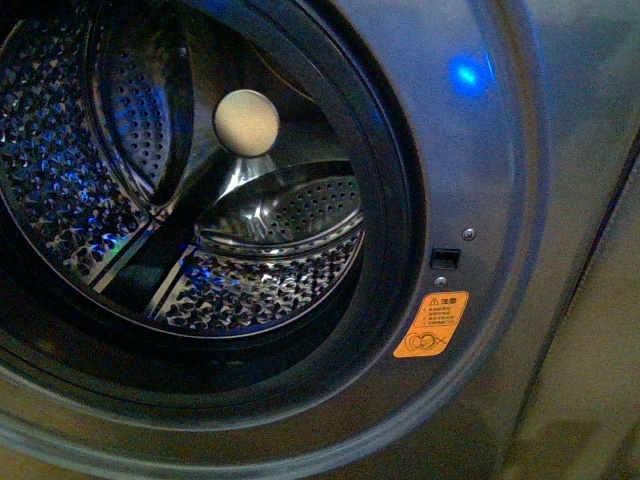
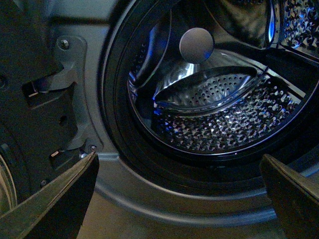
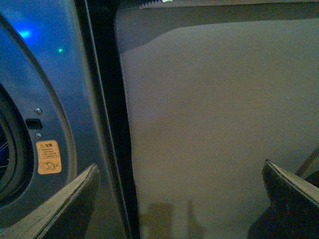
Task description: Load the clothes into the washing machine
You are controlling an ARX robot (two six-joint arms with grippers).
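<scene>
washer [image 1: 520, 120] port open, drum [image 1: 70, 150] looks empty | clothes not in view | L gripper [image 2: 179, 159], R gripper [image 3: 180, 165] near washer: jaws apart, empty | expect soft, floppy: you pinch bunched fold

Smooth grey metal with a dull sheen on the washer [image 1: 470, 150] front; ahead of the left claw [image 2: 179, 159] the drum [image 2: 224, 129] is glossy perforated steel, its hub [image 2: 196, 45] a matt pale disc, the rim [image 2: 113, 109] matt dark rubber. Beside the right claw [image 3: 179, 167] the sticker [image 3: 49, 157] is smooth orange, and the panel [image 3: 214, 124] between its fingers [image 3: 65, 209] looks matt plain beige; the fingers are matt dark, paler at edges.
</scene>
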